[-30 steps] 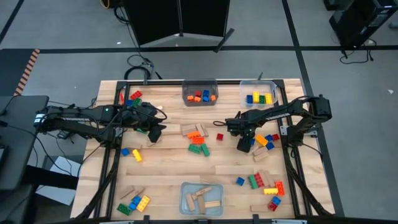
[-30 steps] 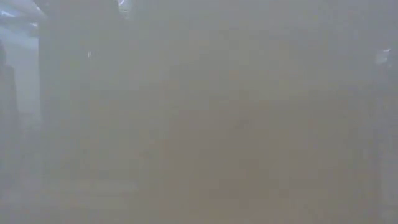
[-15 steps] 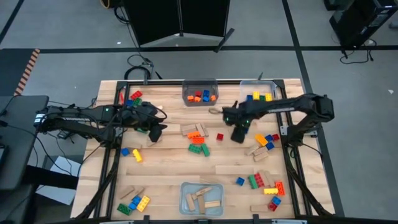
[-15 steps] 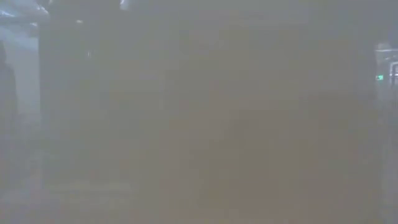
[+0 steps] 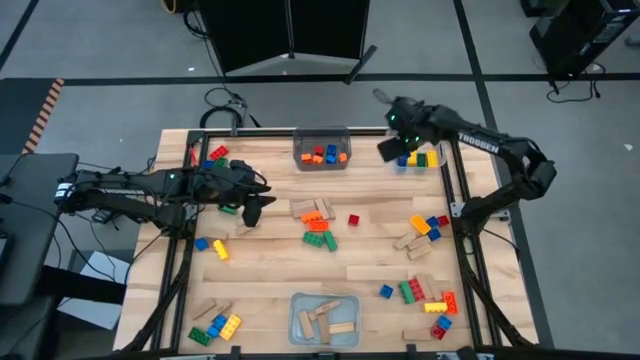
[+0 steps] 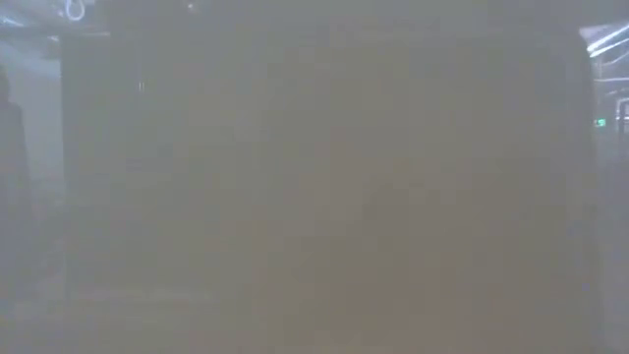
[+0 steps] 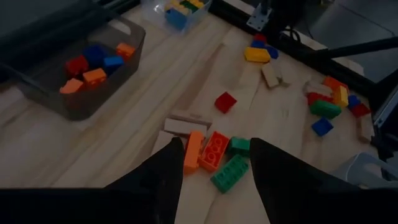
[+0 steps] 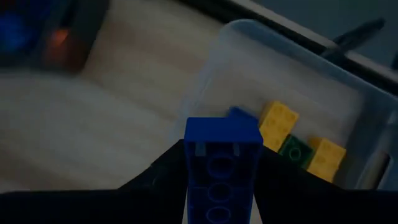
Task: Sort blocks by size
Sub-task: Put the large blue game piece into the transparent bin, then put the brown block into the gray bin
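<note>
Blocks: one blue brick (image 8: 222,168) clamped between the fingers of the right gripper (image 5: 392,148), held at the edge of the clear bin (image 5: 441,135) at the table's far right corner (yellow and green bricks (image 8: 303,149) already inside). Loose bricks and wooden blocks (image 5: 316,210) lie scattered mid-table (image 5: 270,265). Left gripper (image 7: 214,163): fingers spread, empty, held up to the left of, and pointing toward, an orange, red and green cluster (image 7: 216,155). Low view shows only haze.
</note>
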`<state>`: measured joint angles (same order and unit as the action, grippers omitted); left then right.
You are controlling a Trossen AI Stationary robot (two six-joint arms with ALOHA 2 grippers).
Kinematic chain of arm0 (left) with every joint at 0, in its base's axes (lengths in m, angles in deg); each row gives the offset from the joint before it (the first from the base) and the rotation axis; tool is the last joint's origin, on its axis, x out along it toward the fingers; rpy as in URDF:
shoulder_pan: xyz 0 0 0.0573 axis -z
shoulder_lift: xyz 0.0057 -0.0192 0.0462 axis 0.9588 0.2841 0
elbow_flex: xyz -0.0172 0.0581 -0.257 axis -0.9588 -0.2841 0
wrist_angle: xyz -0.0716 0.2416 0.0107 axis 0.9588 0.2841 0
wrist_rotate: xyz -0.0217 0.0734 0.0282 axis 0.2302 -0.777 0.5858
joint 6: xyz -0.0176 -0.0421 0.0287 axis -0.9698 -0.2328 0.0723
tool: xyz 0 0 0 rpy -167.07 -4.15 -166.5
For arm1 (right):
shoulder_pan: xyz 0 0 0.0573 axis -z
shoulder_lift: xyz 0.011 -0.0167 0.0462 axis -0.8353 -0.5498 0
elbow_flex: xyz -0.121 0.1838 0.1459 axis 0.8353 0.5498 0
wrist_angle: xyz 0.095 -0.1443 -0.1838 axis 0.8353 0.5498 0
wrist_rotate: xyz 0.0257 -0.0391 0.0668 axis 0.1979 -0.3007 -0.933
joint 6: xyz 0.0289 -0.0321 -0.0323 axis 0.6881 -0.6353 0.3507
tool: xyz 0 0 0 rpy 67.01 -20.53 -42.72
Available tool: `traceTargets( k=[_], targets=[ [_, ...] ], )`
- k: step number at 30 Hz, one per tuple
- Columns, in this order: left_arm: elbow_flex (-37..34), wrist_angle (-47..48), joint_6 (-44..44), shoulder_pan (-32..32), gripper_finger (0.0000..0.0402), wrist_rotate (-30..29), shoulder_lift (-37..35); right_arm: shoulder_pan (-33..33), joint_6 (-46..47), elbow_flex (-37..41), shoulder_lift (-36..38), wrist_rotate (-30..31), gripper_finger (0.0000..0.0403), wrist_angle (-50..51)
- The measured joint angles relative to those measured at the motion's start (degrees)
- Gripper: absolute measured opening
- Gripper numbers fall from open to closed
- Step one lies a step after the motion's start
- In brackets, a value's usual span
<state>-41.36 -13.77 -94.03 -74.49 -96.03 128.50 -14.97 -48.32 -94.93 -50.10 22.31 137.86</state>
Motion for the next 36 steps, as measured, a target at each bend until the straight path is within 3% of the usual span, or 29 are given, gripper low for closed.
traceTargets(
  k=[6,14,18,23,26,36],
  targets=[
    [0.0,-0.6,0.1,0.0,0.0191,0.0,0.0,6.2,4.8,0.0,-4.9,-5.9,0.015,-7.2],
    [0.0,-0.4,0.2,0.0,0.0191,0.0,0.0,6.9,6.1,0.0,-13.8,-7.6,0.015,-8.9],
    [0.0,0.3,0.5,0.0,0.0191,0.0,0.0,7.0,6.3,0.1,-14.8,-7.6,0.016,-9.0],
    [0.0,-0.4,2.9,0.0,0.0191,0.0,0.0,7.1,6.2,0.0,-13.9,-7.1,0.0249,-9.0],
    [0.0,-0.8,3.0,0.0,0.0191,-0.4,0.0,7.3,6.0,0.0,-13.2,-6.9,0.0276,-7.8],
    [0.0,-1.9,3.5,0.0,0.0191,-1.6,0.0,6.3,0.5,0.0,-1.0,-4.2,0.0239,1.1]
  ],
)
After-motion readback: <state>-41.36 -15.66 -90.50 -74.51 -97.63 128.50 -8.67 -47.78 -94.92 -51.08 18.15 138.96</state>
